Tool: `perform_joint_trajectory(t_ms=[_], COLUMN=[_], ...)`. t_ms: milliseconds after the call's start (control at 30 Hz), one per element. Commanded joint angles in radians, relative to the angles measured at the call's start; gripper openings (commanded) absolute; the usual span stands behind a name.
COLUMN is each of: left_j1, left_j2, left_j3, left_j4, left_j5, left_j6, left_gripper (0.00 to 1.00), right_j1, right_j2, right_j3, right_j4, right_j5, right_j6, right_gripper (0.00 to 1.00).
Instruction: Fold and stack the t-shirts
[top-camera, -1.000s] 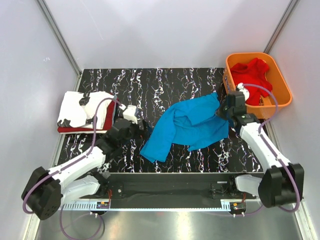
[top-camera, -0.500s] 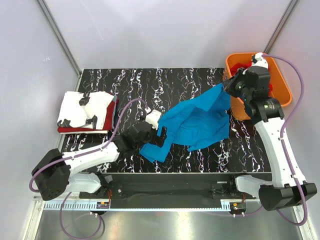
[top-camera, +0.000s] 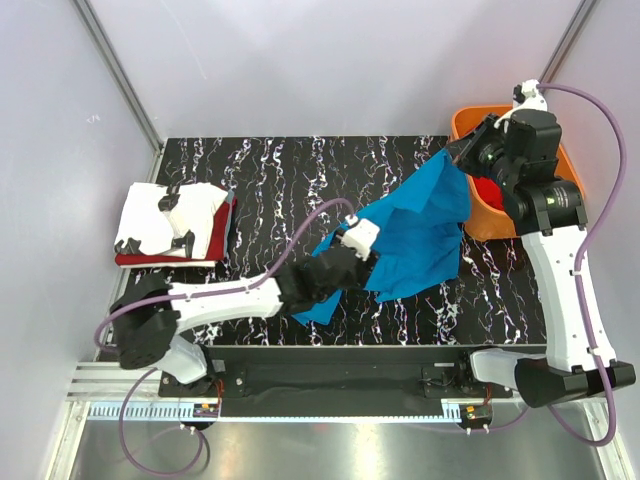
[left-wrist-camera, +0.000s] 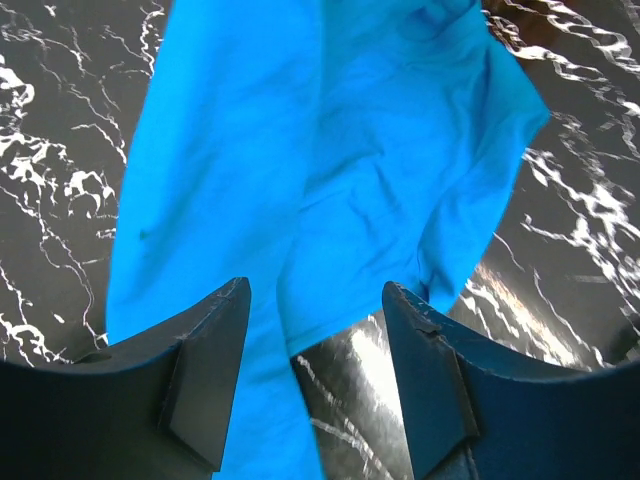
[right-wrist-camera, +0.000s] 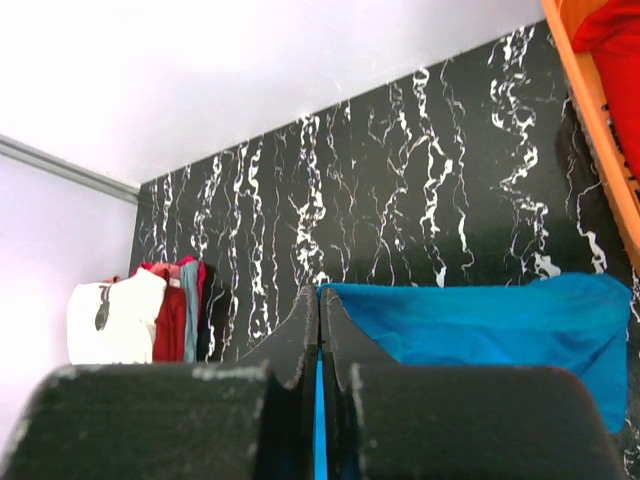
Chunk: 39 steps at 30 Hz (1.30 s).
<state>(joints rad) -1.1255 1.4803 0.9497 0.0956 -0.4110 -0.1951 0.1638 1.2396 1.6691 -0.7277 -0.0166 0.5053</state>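
Your right fingers (right-wrist-camera: 290, 345) clamp the blue t-shirt (top-camera: 420, 225); your left fingers (left-wrist-camera: 205, 370) gape over it. The orange basket (top-camera: 573, 190) sits just beside it, and the folded stack (top-camera: 170, 225) is well to its left.

Mostly hidden behind the right arm (top-camera: 556, 262): red shirt (top-camera: 489, 192) in the basket (top-camera: 472, 219). Buried under the white shirt (top-camera: 150, 215), only an edge showing: dark red shirt (top-camera: 222, 230). Cropped by the left wrist view's near edge: blue shirt (left-wrist-camera: 300, 150).

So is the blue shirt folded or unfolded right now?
Unfolded: the blue t-shirt is bunched and wrinkled, one corner lifted by the shut right pincer, the rest draped on the table, the open left pincer over it.
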Motion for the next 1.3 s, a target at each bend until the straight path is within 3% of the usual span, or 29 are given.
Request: perform_joint_trajectory(t_ms=[0,200,300,833,1067,1200,1267], left_j1=[-0.036,-0.103,-0.132,-0.212,-0.217,-0.224,-0.224], left_j2=[0.082,0.208,0.267,0.071,0.054,0.055,0.060], left_j3=[0.111,0.210,0.250,-0.068,-0.106,-0.114,-0.117], left_j4=[-0.006,-0.124,-0.206,-0.462,-0.471,-0.485,-0.482], left_j5=[-0.188,-0.460,-0.517,-0.298,-0.215,-0.201,-0.196], left_j6=[-0.006,-0.110,-0.176,-0.588,-0.629,-0.652,-0.656], left_gripper=[0.61,0.62,0.65,0.63,0.52,0.51,0.45], right_j1=[0.006,0.005,0.006,0.005,0.005,0.005,0.005], right_j2=[0.011,0.011,0.017,0.086,0.089,0.092,0.092], right_j3=[0.060,0.081,0.104,0.113,0.078,0.077,0.078], right_j4=[-0.007,-0.016,-0.032,-0.030,-0.019,-0.019,-0.021], right_j5=[-0.039,-0.025,-0.022,-0.028,-0.025,-0.020,-0.020], right_j6=[0.006,0.015,0.024,0.036,0.041,0.039,0.039], right_gripper=[0.00,0.00,0.00,0.00,0.00,0.00,0.00])
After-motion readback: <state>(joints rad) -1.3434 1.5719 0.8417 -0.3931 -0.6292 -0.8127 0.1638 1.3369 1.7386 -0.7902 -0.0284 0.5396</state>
